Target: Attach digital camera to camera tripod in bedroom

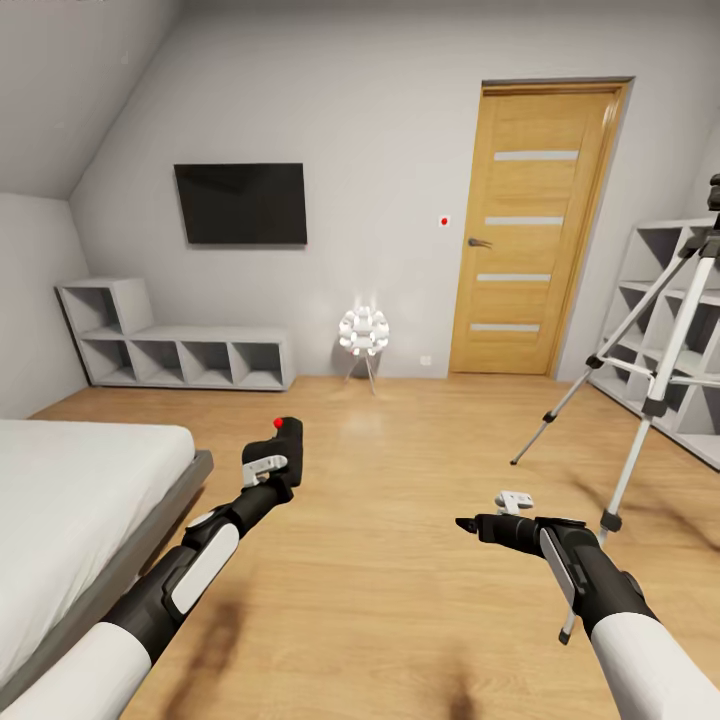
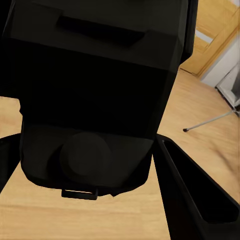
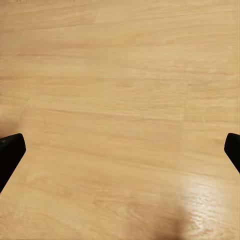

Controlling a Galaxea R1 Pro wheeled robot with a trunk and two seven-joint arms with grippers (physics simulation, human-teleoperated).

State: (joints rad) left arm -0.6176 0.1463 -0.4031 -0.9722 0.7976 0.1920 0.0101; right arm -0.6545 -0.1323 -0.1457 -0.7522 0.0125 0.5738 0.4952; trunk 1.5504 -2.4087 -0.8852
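The left hand (image 1: 283, 440) is gripping the digital camera (image 1: 286, 432) upright, red button on top, left of the oak door (image 1: 532, 230). The right hand (image 1: 468, 523) is hanging wide open, empty, beside the camera tripod (image 1: 655, 370), which is standing upright on splayed legs.

Wood plank floor (image 1: 400, 450) — camera tripod (image 1: 650, 380), small floor lamp (image 1: 363, 335), bed (image 1: 70, 500) standing on it.

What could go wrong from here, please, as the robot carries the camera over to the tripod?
1. The left gripper alone holds the digital camera, raised above bare wood floor; a slip would likely drop it.
2. The camera tripod stands on splayed legs near the open right gripper; the arm or base could knock a leg when closing in.
3. Its head sits at the head view's edge, so alignment may be judged poorly.
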